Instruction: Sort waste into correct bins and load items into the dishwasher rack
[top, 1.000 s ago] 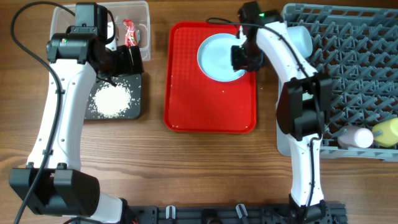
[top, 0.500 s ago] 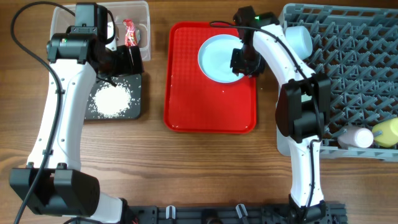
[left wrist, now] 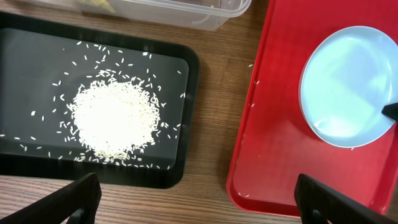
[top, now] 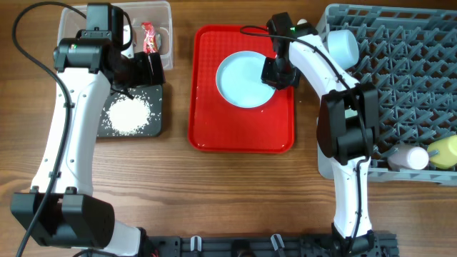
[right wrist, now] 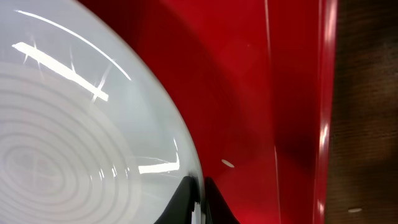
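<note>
Here, largest first:
- Rack: grey pegged crate at the right, where the plate is bound, probably on edge between pegs.
- Red tray: centre, with the plate lying flat on its upper half.
- Black tray: left, holding heaped rice.
- Plate: pale blue and glossy. It is likely rigid, light and slippery, and only the rim offers a hold.
- Right gripper: fingers pinched on the plate's right rim.
- Left gripper: fingers spread wide, holding nothing, above the black tray's edge.
</note>
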You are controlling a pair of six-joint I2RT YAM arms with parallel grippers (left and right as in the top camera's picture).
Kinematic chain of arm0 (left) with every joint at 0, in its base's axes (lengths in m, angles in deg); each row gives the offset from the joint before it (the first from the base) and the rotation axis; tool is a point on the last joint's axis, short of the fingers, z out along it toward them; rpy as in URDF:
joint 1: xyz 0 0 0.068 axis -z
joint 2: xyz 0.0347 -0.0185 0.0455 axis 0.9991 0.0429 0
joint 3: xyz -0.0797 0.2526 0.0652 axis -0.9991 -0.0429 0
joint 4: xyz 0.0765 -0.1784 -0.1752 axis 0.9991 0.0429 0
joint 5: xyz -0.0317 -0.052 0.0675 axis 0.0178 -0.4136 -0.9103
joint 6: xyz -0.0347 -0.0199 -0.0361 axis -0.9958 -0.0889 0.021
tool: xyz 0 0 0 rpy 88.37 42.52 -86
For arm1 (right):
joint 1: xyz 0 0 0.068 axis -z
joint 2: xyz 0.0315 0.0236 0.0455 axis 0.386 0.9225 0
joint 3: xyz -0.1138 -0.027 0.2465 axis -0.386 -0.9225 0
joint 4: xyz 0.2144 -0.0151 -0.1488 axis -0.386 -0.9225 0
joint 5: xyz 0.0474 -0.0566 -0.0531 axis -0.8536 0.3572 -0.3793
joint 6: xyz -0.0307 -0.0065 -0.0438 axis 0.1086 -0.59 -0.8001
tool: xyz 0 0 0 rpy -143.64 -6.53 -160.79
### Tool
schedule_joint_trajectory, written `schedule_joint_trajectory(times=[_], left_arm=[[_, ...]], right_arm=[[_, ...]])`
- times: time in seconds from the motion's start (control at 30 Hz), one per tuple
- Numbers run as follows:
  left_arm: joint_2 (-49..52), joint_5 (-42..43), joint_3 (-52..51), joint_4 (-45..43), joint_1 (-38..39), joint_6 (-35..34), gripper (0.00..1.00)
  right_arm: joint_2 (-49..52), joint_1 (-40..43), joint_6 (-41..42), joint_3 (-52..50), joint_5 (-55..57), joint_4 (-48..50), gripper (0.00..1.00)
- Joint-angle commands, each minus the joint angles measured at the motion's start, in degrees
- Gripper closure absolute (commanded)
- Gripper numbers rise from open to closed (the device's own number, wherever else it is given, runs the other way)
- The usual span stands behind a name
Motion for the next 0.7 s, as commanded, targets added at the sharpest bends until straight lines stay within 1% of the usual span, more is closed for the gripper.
schedule_joint_trajectory(times=[0.0,0.07,0.17,0.23,0.27,0.3,0.33,0.4,0.43,0.53,0.57,0.67], left_arm=[[0.44,0.31,-0.22,-0.11,-0.22,-0.55,0.00],[0.44,0.31,-0.22,-0.11,-0.22,-0.55,0.00],[0.44,0.31,-0.22,-0.11,-0.22,-0.55,0.00],[0.44,0.31,-0.22,-0.11,-0.22,-0.55,0.00],[0.44,0.31,-0.22,-0.11,-0.22,-0.55,0.00],[0.44,0.31,-0.22,-0.11,-0.22,-0.55,0.00],[0.44,0.31,-0.22,-0.11,-0.22,-0.55,0.00],[0.44,0.28,-0.22,-0.11,-0.22,-0.55,0.00],[0.44,0.31,-0.22,-0.11,-0.22,-0.55,0.00],[0.44,0.31,-0.22,-0.11,-0.22,-0.55,0.00],[0.44,0.28,-0.22,-0.11,-0.22,-0.55,0.00],[0.44,0.31,-0.22,-0.11,-0.22,-0.55,0.00]], right_arm=[[-4.72,-0.07,-5.20,1.33,1.16,-0.07,0.95],[-9.86,-0.09,-9.38,2.21,3.32,0.15,0.95],[-18.01,-0.07,-14.56,2.32,10.45,0.35,0.96],[-26.64,-0.07,-18.58,2.32,19.02,0.37,0.96],[-28.59,-0.07,-19.28,2.32,21.29,0.39,0.96],[-31.52,-0.07,-19.65,2.32,25.88,0.39,0.96],[-34.05,-0.07,-20.57,2.32,30.67,0.48,0.96],[-38.47,-0.07,-20.52,2.32,43.74,0.50,0.96],[-40.28,0.15,-20.65,2.32,51.30,0.48,0.96],[-42.27,1.95,-20.61,2.32,65.83,1.03,0.96],[-42.10,3.45,-20.65,2.14,68.17,1.20,0.95],[-41.44,9.42,-20.85,0.66,68.26,0.59,0.96]])
